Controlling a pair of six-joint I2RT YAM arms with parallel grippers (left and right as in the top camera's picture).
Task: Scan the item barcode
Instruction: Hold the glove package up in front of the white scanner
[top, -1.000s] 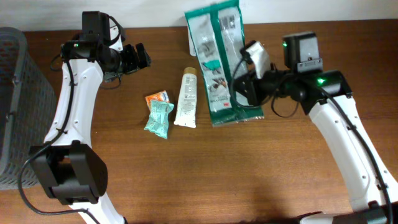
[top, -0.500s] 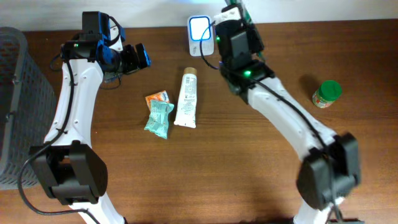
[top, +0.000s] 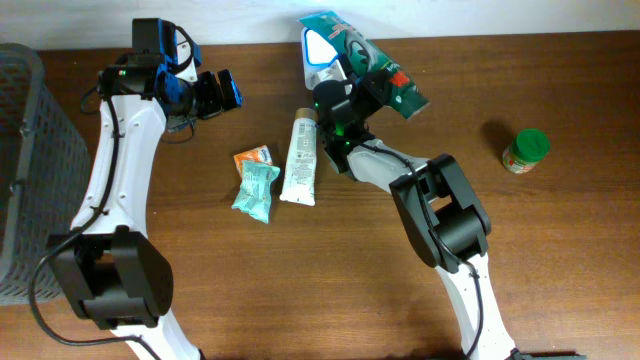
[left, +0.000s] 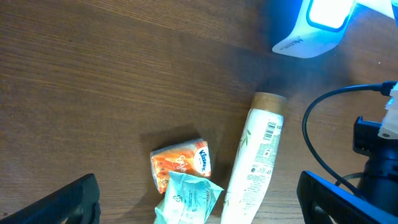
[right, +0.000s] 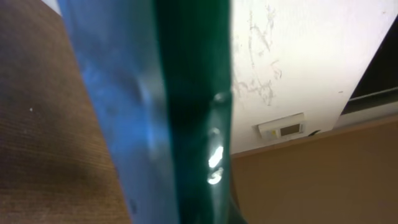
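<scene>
Up at the table's (top: 560, 250) far edge, right tool (top: 366, 83) tight on green packet (top: 405, 96); left tool (top: 216, 93) agape.

Green packet (top: 398, 90) at the lit scanner (top: 320, 47)
Flat green-and-teal plastic, held up and tilted at the table's far edge (seen edge-on from the right wrist); one end overlaps the white scanner; its window glows blue-white.
</scene>
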